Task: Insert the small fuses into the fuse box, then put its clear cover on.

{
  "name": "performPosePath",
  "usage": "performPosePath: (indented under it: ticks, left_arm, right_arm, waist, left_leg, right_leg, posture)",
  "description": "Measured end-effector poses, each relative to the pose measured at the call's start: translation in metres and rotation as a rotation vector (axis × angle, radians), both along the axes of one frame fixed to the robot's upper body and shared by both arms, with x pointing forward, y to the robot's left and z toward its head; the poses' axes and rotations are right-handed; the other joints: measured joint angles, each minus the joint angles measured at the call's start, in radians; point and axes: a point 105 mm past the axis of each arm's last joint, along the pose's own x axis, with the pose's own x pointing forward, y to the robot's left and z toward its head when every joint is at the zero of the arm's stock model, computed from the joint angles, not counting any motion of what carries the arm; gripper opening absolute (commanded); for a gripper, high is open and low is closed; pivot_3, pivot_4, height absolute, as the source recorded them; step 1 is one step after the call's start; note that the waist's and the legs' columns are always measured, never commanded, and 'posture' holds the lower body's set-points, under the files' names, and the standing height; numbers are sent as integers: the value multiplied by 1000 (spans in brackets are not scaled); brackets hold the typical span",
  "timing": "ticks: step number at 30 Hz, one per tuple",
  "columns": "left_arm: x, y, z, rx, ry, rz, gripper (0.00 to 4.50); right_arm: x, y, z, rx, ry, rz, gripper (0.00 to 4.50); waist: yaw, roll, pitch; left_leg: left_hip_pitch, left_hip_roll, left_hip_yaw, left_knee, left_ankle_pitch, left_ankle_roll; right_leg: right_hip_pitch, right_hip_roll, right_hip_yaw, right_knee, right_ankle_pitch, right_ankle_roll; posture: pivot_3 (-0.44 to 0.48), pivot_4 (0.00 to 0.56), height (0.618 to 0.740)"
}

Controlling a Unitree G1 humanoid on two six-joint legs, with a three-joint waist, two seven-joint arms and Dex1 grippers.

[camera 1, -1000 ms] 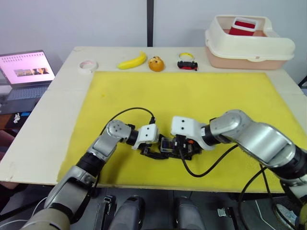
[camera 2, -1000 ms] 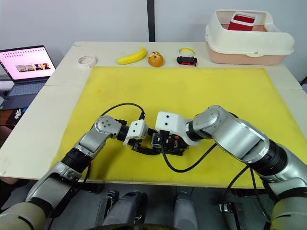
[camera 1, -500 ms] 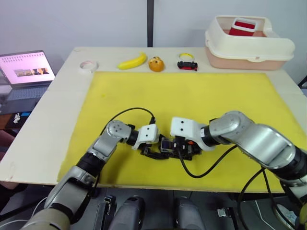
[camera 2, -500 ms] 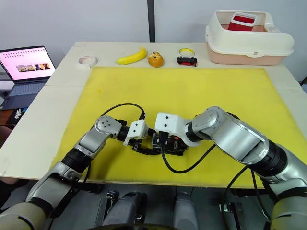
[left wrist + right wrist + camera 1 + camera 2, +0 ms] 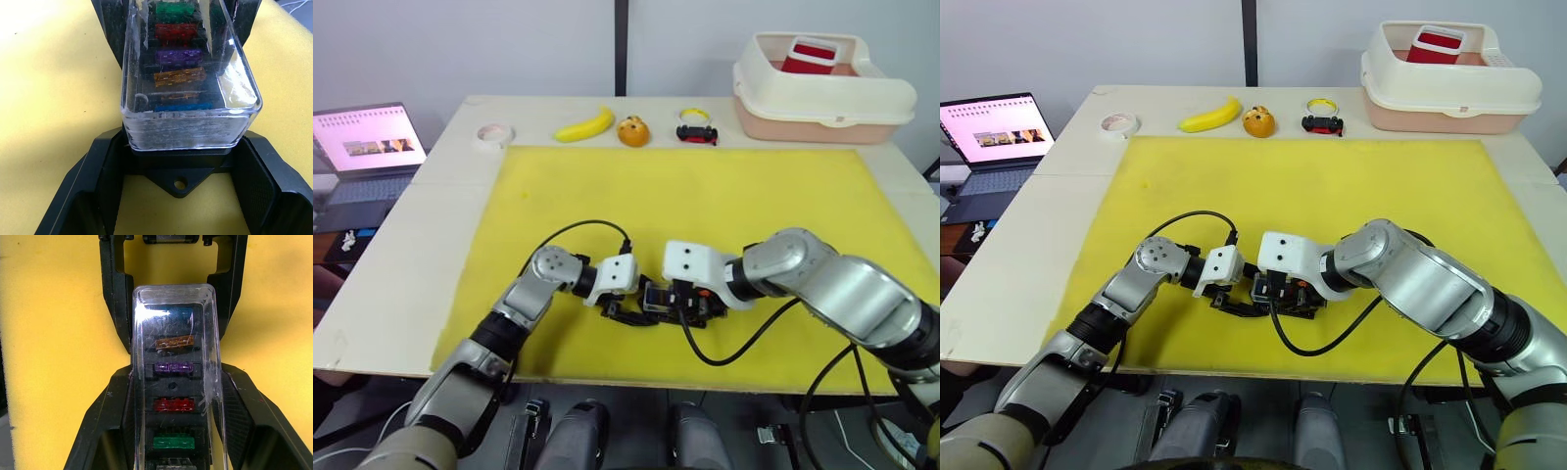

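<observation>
Fuses (image 5: 173, 405) are sitting in the fuse box (image 5: 180, 182) under the clear cover (image 5: 188, 105) — both grippers are bracketing it. Left gripper (image 5: 180, 196) and right gripper (image 5: 173, 396) are standing spread at opposite ends, apparently steadying it while seating the cover.

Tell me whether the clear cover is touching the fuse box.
Touching. In the left wrist view the clear cover sits down over the fuse box, its lower rim meeting the black base, with the small fuses enclosed underneath.

The clear cover (image 5: 175, 382) sits over the fuse box (image 5: 172, 387); tan, purple, red and green small fuses (image 5: 174, 405) show beneath. The right pincer (image 5: 175, 431) flanks it on the yellow mat (image 5: 54, 342), the left pincer (image 5: 173, 289) opposite.
</observation>
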Motion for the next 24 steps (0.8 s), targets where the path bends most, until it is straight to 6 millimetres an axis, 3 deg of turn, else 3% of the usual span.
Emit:
performPosePath:
  ticks: [17, 19, 23, 24]
  left_arm:
    - [0, 0, -1, 5, -3, 0, 2538]
    - [0, 0, 0, 5, -3, 0, 2540]
    - [0, 0, -1, 4, -1, 2, 2540]
    - [0, 0, 0, 2, -2, 1, 2540]
  right_arm:
    - [-1, 1, -1, 0, -9, 10, 1690]
    - [-1, 1, -1, 0, -8, 10, 2768]
    - [-6, 1, -9, -11, 31, 15, 4441]
    - [-6, 0, -10, -12, 40, 11, 4441]
  waist:
    - [-1, 0, 0]
    - [-1, 0, 0]
    - [-2, 0, 0]
    - [-1, 0, 0]
  left_leg:
    - [2, 0, -2, 0, 0, 0]
    - [2, 0, -2, 0, 0, 0]
    - [3, 0, -3, 0, 0, 0]
    - [3, 0, -3, 0, 0, 0]
  right_leg:
    - [4, 0, -2, -2, 0, 0]
    - [4, 0, -2, -2, 0, 0]
    - [5, 0, -2, -3, 0, 0]
    - [5, 0, -3, -4, 0, 0]
  posture:
    - [0, 150, 740]
    - [0, 150, 740]
    - [0, 150, 740]
    - [0, 150, 740]
